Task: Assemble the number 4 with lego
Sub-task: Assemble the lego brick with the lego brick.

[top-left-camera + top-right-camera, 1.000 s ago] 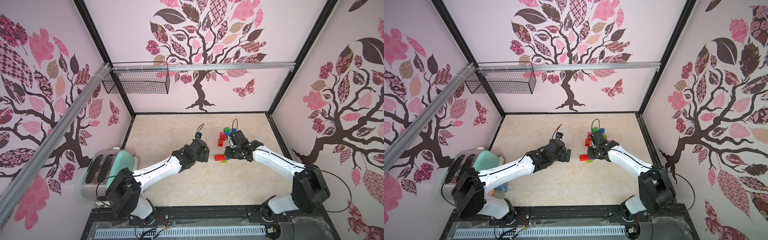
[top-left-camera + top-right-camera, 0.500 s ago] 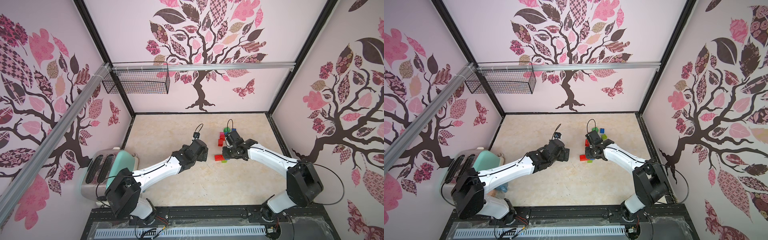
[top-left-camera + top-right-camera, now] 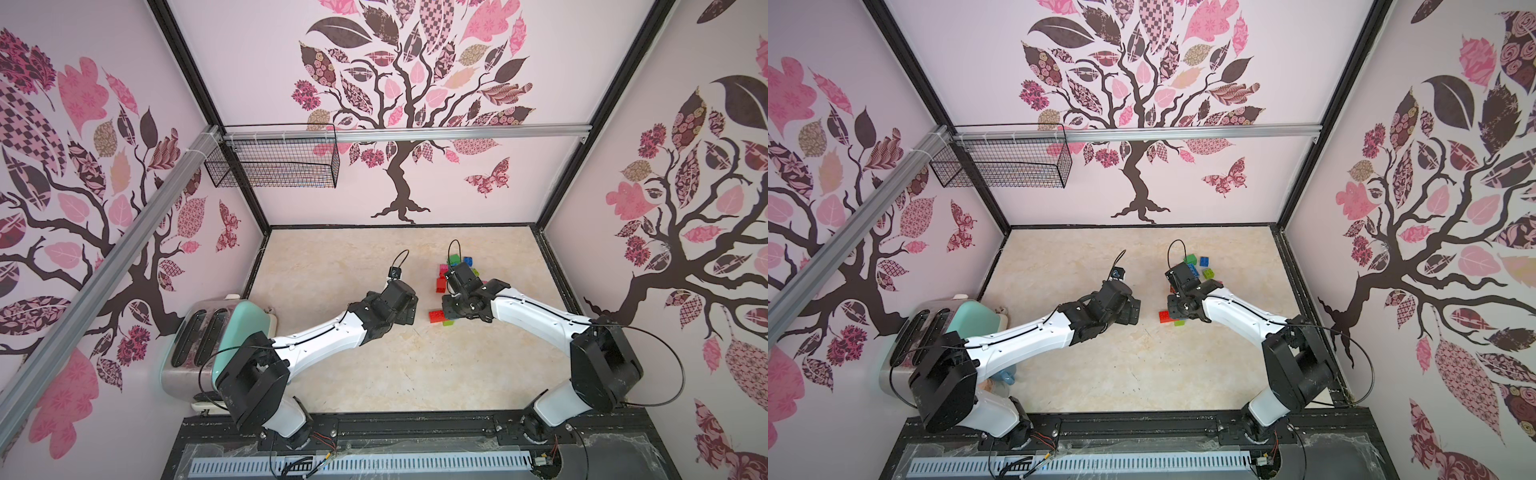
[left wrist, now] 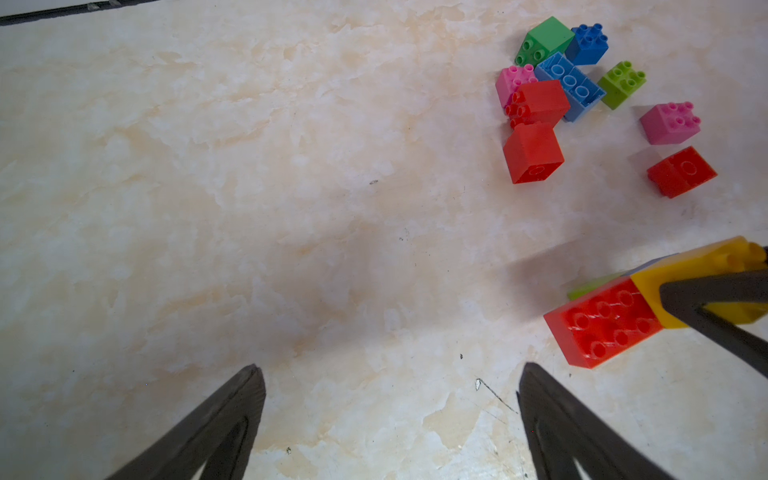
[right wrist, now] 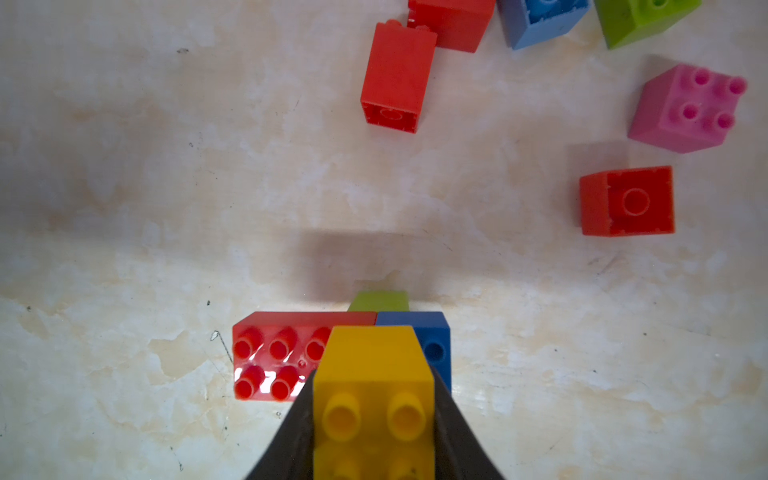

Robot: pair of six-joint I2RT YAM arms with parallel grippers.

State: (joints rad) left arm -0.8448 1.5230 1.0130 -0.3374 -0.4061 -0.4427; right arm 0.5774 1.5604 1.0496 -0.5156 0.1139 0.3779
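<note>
My right pincer [image 5: 372,374] is clamped on a yellow brick [image 5: 374,415], one finger on each side. The brick sits over the seam where a long red brick [image 5: 270,357] and a blue brick [image 5: 434,345] lie touching, raised off the counter [image 5: 124,208]. I cannot tell whether it is pressed onto them. A lime brick [image 5: 380,301] lies beneath those two. My left pincer [image 4: 390,368] hangs wide open and empty above bare counter, near the long red brick. Farther out lie the loose bricks [image 4: 552,83] in red, blue, green, pink and lime, several touching. A pink brick [image 4: 670,122] and an upturned red brick [image 4: 681,171] lie apart from them.
</note>
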